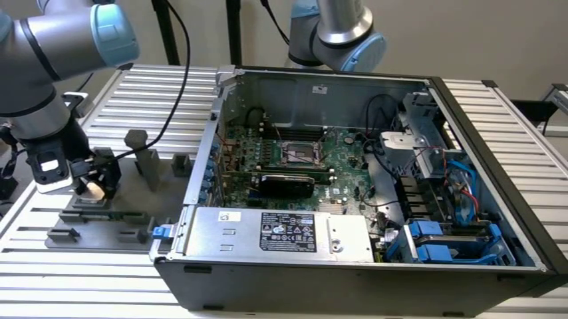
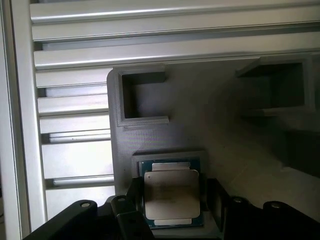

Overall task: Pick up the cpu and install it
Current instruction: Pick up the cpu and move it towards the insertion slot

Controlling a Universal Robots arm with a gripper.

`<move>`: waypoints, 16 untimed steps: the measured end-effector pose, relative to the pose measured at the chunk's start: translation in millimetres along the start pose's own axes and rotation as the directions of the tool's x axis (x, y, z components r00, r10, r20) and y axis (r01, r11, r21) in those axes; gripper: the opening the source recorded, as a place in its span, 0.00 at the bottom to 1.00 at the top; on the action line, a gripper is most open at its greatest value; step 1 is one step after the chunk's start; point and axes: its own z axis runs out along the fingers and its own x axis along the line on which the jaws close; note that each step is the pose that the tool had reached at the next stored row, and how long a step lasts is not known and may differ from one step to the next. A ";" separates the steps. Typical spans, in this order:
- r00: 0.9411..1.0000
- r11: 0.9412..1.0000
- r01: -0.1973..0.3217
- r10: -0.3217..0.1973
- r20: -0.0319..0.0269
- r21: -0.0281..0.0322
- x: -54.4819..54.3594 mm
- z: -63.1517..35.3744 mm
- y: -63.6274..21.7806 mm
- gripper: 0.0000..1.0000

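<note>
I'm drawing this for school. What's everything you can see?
table: one, silvery slats, under everything
computer case: one, black, open, mid-table
circuit board: one, green, inside case
socket: one, dark, metal-framed, on the board
power box: one, silvery, case's near side
fixture plate: one, grey, exterior view's left of case
cpu: one, silvery, on the fixture plate
arm with pincer: one, grey and pale blue, over fixture plate
second arm: one, same colours, behind case
pincer: one, black, astride the cpu

The arm (image 1: pixel 44 73) stands at ten o'clock, its gripper (image 1: pixel 90 189) low over the grey fixture (image 1: pixel 106 229) at nine o'clock of the open case (image 1: pixel 355 282), with the pale cpu (image 1: pixel 92 194) at its tip. Inside the case, the socket (image 1: pixel 297 154) sits at twelve o'clock of the power supply (image 1: pixel 279 232).
</note>
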 end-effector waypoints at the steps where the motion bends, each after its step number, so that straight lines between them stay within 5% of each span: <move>1: 1.000 1.000 0.000 0.000 0.000 0.000 0.1 0.1 0.0 0.64; 16: 1.000 1.000 -0.006 0.006 -0.001 0.000 0.5 -1.0 0.3 0.55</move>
